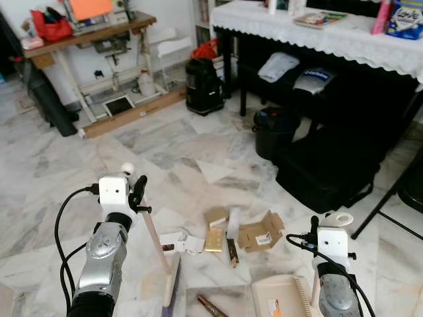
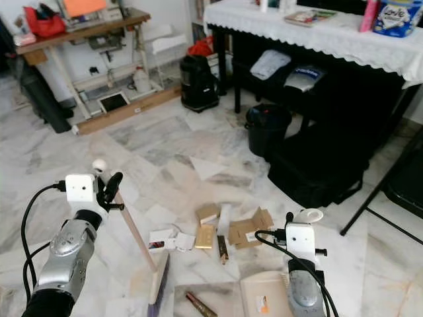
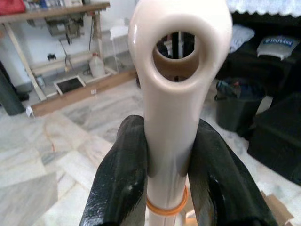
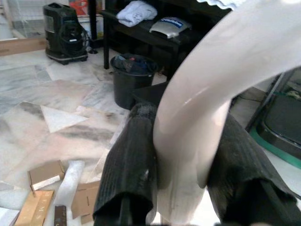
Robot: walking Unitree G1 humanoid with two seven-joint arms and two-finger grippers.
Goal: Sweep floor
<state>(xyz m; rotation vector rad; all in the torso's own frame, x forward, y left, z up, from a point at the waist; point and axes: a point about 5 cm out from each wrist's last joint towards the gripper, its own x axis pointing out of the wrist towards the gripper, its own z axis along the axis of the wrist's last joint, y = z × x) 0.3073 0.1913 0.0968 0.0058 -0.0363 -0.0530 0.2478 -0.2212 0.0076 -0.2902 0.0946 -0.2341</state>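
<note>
Left claw clamps broom handle, bristles left of cardboard scraps. Right claw grips dustpan handle, near right. Open marble floor far left.

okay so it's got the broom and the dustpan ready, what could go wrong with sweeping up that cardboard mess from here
The left gripper clamps the cream plastic broom handle close to its looped end, so the brush may twist against stiff pieces. The flattened brown cardboard box looks wide for the cream dustpan in the right gripper. Litter could scatter toward the black waste bin.
</note>
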